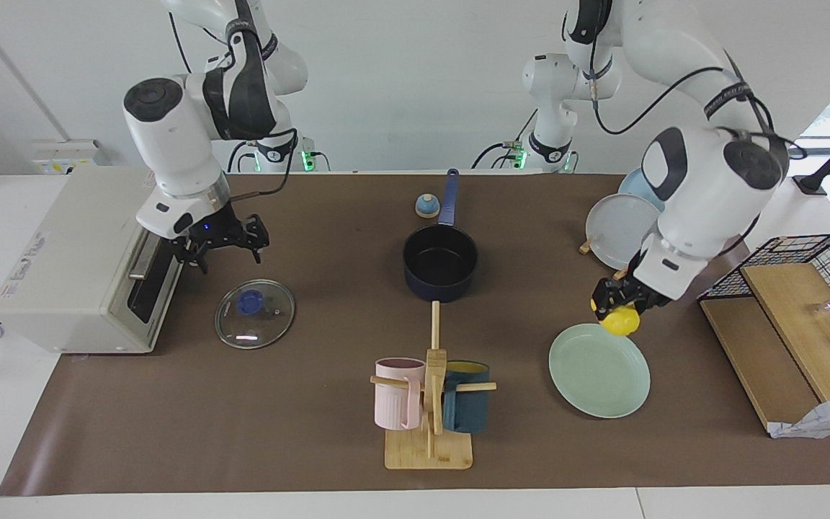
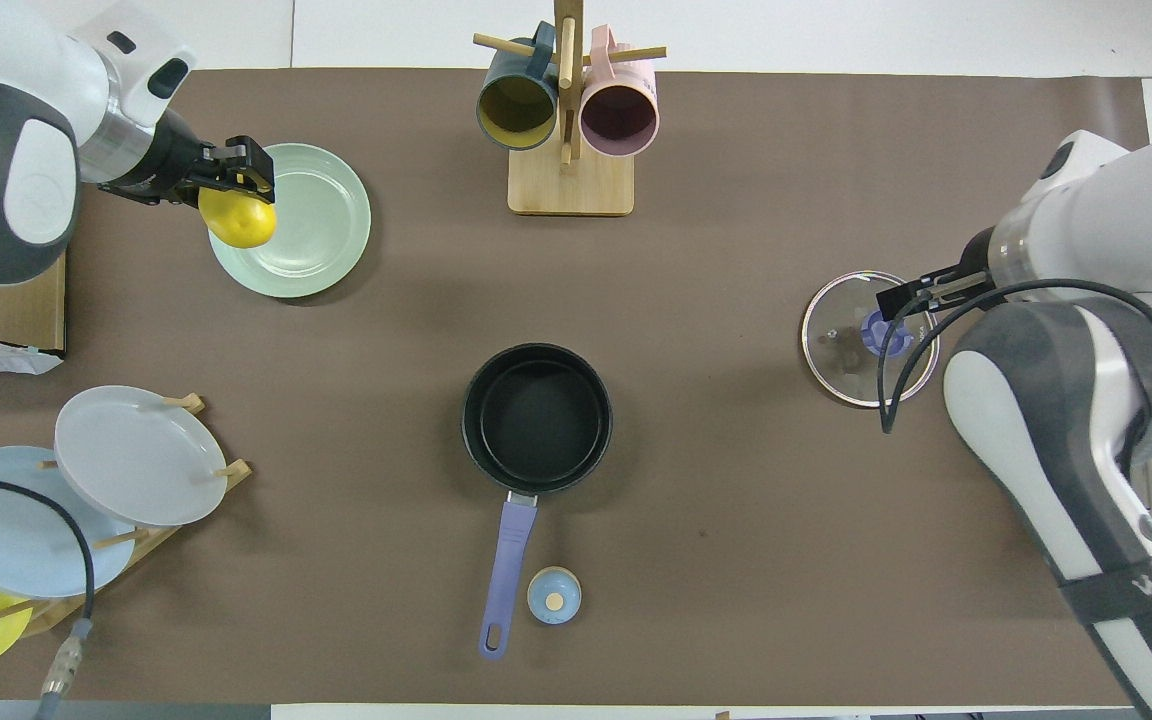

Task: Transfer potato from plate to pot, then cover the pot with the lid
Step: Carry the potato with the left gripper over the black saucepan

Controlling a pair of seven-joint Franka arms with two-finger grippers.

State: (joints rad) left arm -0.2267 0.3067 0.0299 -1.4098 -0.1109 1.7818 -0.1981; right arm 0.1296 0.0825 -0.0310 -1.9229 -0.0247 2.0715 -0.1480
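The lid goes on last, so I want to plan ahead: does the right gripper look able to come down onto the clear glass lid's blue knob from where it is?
Probably yes. The right gripper hangs open above the clear glass lid, with nothing between it and the blue knob.

The left arm is extended from its base in a high arch, the forearm angled downward and the wrist bent toward the table. The left gripper (image 1: 613, 306) is held in the air, fingers closed on the potato (image 1: 619, 320), which is carried clear of any surface. The right arm is bent at the elbow, its wrist pointed down. The right gripper (image 1: 222, 244) is suspended above the table with its fingers spread apart; nothing is held between them.
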